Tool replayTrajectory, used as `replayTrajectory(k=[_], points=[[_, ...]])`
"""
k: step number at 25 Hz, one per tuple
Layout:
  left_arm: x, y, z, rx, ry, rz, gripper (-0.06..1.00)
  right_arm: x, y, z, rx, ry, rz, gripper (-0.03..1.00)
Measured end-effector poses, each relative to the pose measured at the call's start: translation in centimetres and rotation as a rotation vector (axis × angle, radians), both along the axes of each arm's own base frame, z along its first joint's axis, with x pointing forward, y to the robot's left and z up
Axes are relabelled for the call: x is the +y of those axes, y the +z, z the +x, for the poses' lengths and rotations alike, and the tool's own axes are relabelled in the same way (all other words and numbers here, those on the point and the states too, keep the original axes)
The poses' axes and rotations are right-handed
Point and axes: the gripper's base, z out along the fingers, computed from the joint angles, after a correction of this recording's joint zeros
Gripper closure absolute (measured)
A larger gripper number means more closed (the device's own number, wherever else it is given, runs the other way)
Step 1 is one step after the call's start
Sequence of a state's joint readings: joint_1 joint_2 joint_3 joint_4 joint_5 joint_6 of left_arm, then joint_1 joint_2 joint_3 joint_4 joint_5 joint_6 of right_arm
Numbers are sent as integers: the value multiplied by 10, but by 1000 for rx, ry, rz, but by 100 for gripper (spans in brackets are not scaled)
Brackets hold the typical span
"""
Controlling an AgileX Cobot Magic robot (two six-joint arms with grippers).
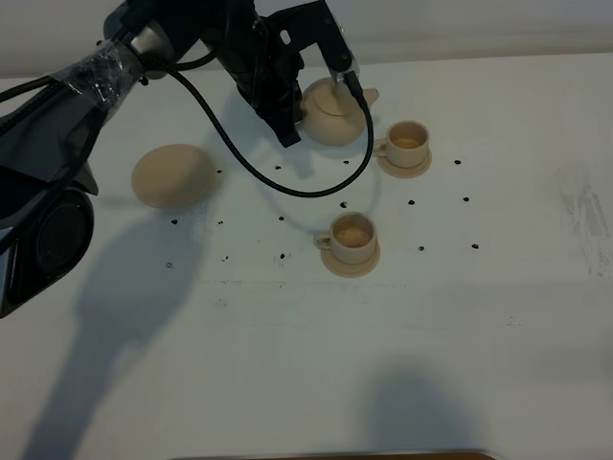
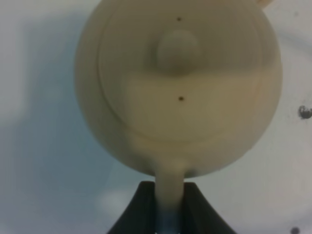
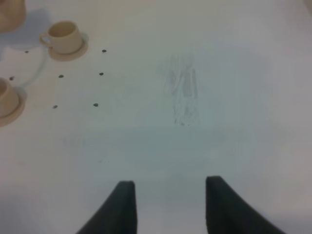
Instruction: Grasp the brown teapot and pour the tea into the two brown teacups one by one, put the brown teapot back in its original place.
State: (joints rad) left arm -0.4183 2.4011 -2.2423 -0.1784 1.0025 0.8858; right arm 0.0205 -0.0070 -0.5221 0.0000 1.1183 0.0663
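Squat beige teapot (image 2: 180,97) (knobbed lid (image 2: 178,51)); left claw (image 2: 169,190) pinches handle (image 2: 169,171).

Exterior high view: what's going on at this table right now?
The left tool is shut on the loop handle of the squat round beige-tan ceramic teapot. The teapot is off the flat round beige-tan saucer and beside the far small beige-tan ceramic cup, with its spout toward that cup. The near matching cup stands apart. The right tool is open over the white table, holding nothing.
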Motion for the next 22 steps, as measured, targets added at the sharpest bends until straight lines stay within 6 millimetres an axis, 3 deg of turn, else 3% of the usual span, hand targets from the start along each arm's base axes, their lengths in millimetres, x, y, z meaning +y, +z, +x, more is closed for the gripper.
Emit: replayTrajectory(k=[22], points=[[-10, -8, 16, -235, -211, 31, 86, 0, 0, 0, 0, 0, 0, 62]])
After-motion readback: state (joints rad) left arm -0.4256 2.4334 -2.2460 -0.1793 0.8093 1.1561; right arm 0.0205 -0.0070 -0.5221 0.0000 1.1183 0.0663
